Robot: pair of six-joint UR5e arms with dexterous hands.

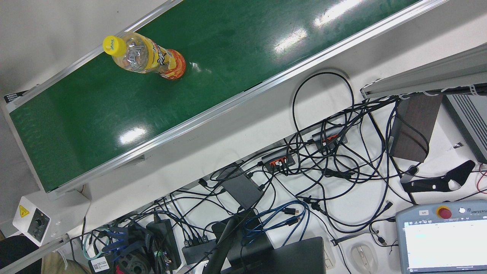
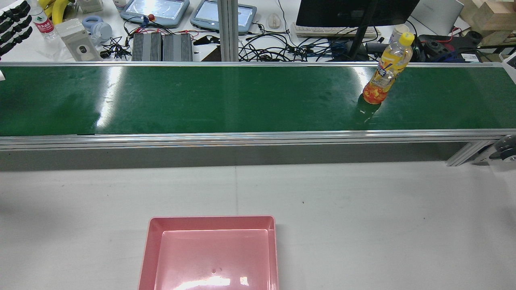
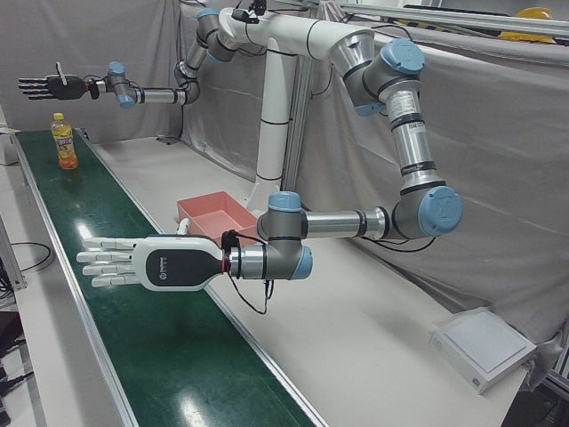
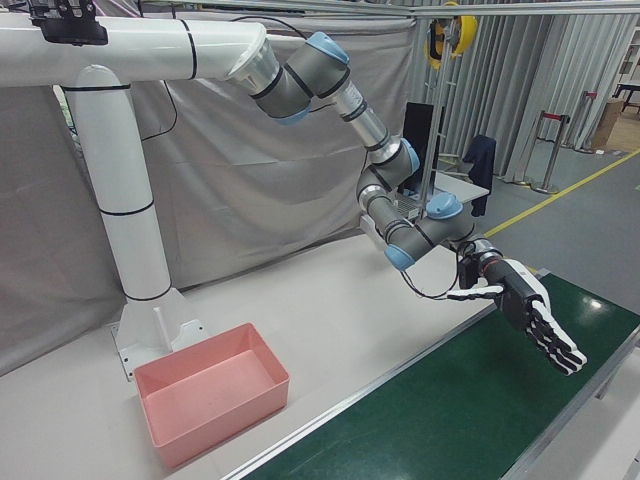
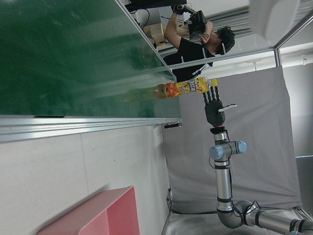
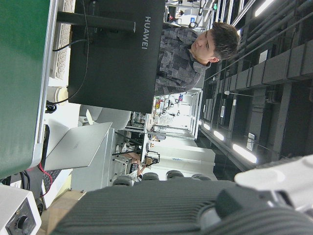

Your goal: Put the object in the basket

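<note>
Standing upright on the green belt (image 3: 169, 356), the bottle (image 3: 63, 142) is untouched. The right hand (image 3: 53, 86) hovers away from it with fingers spread and empty. The left hand (image 3: 142, 264) is splayed flat, well apart, near the pink basket (image 3: 218, 213).

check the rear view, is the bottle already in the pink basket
No, the bottle stands upright on the green conveyor belt, while the pink basket sits empty.

green belt (image 2: 242, 100): bottle (image 2: 387, 70) upright; white table (image 2: 363, 221): pink basket (image 2: 211, 253).
</note>
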